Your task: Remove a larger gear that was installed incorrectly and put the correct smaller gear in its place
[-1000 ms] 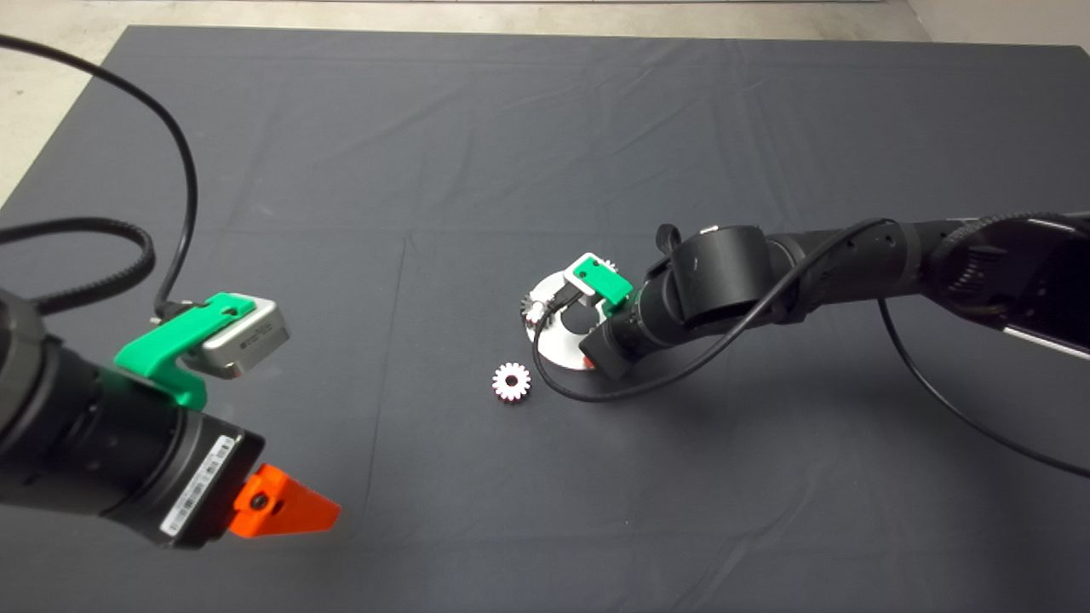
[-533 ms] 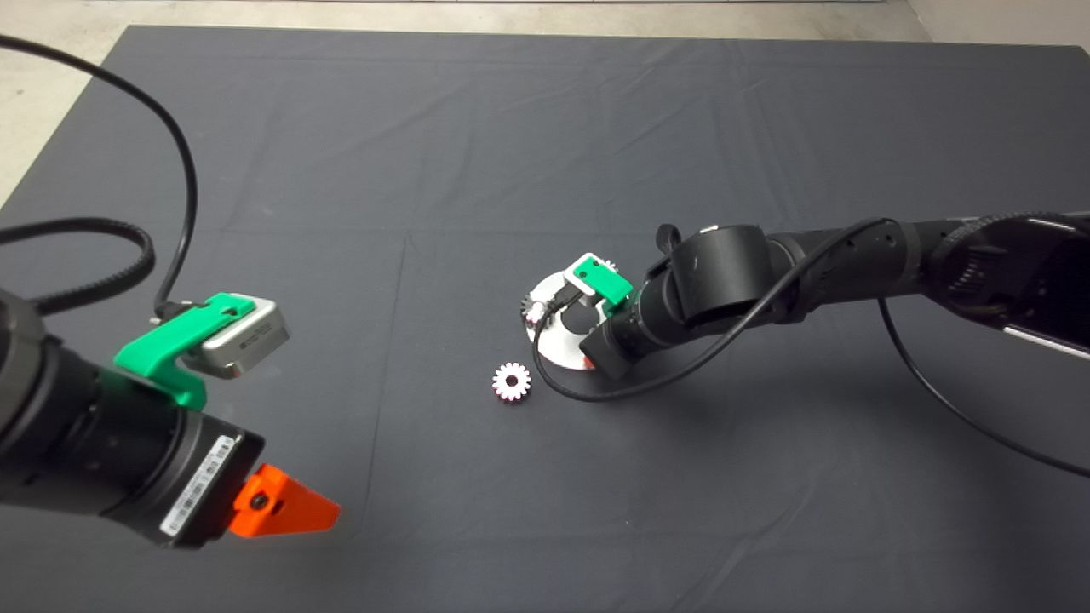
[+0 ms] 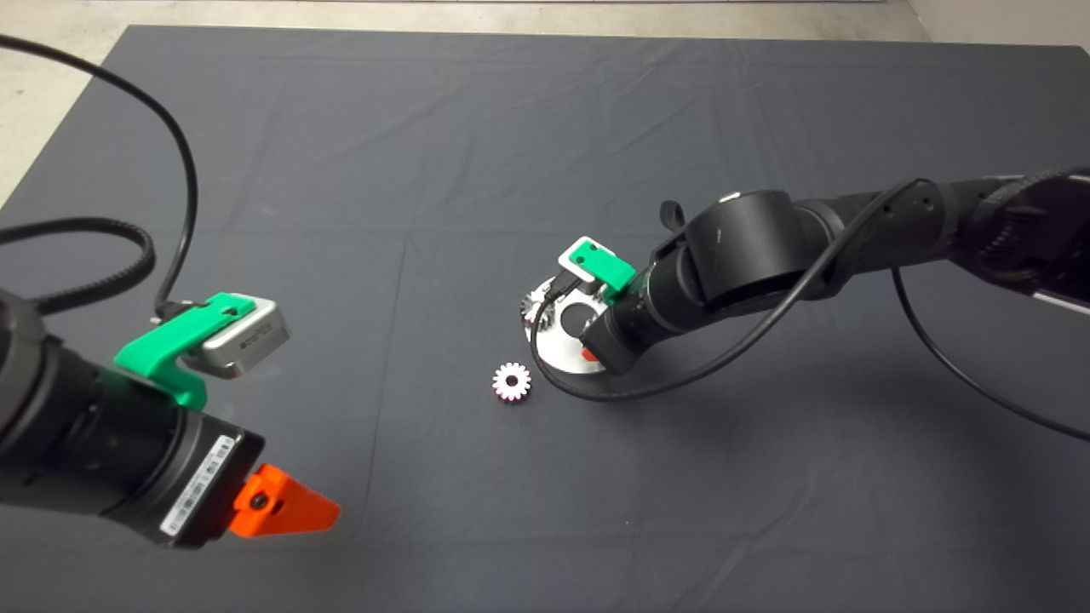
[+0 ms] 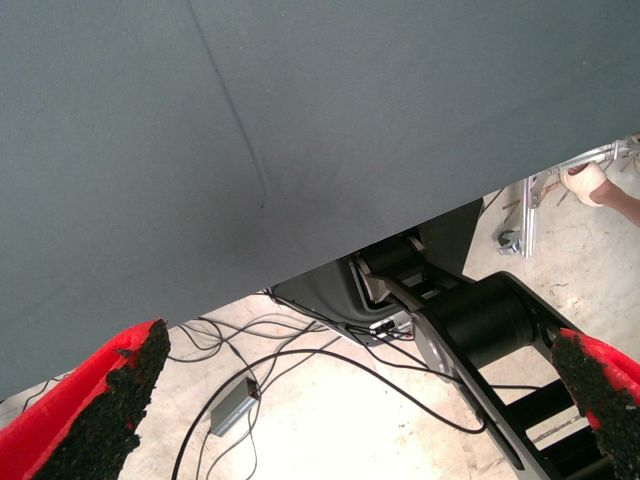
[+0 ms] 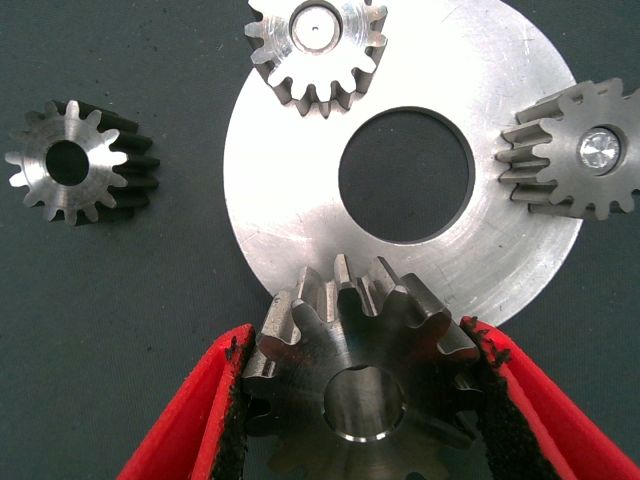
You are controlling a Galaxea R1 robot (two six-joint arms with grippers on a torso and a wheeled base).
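Observation:
The larger gear (image 5: 330,350), dark steel with coarse slanted teeth, sits clamped between the red fingers of my right gripper (image 5: 358,342), just off the rim of a round silver plate (image 5: 290,200). In the head view my right gripper (image 3: 588,351) hangs over that plate (image 3: 558,347) and its wrist hides the larger gear. A smaller gear (image 5: 75,160) lies loose on the mat beside the plate, also seen from above (image 3: 511,381). My left gripper (image 3: 285,508) waits at the lower left of the mat, its fingers (image 4: 100,400) spread wide with nothing between them.
Two more small gears (image 5: 315,45) (image 5: 575,150) stand on pins at the plate's rim, around its big centre hole. Beyond the mat's edge the left wrist view shows floor cables, the robot's base and a person's hand (image 4: 585,182).
My right arm has risen and shifted slightly, carrying the larger gear off the plate; more of the plate and its centre hole now shows. The left arm and loose small gear have not moved.

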